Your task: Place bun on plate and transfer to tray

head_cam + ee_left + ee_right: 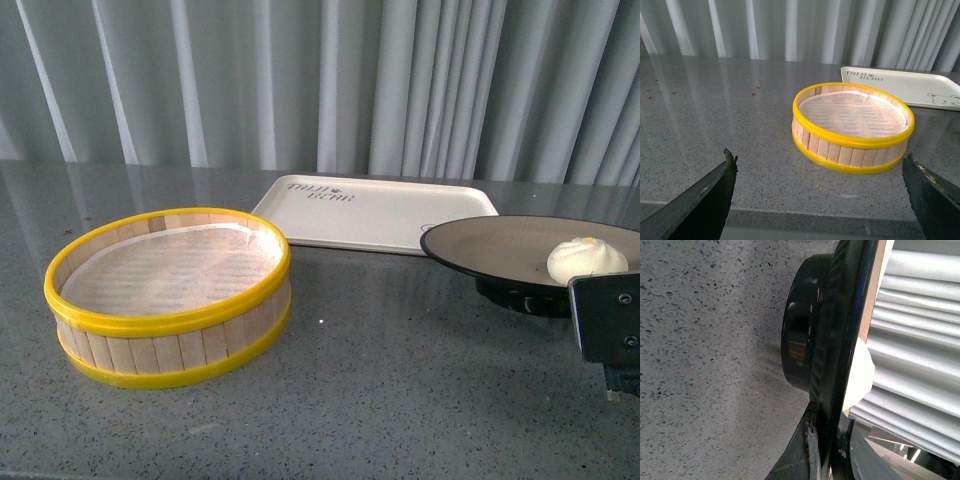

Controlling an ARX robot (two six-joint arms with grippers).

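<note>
The white pleated bun (586, 259) sits on the beige plate (500, 248), which has a black rim and hangs just above the table at the right. My right gripper (606, 320) is shut on the plate's near rim. In the right wrist view the plate (840, 315) shows edge-on, clamped in my right gripper (826, 450), with the bun (860, 372) on its inner side. The cream-white tray (375, 212) with dark lettering lies flat behind and left of the plate. The left gripper (820, 200) is open over the table's near edge, holding nothing.
A yellow-rimmed wooden steamer basket (168, 296) stands at the left of the table, seen also as the basket (853, 126) ahead of the left gripper, with the tray (905, 87) beyond it. Grey curtains hang behind the speckled grey table (380, 390).
</note>
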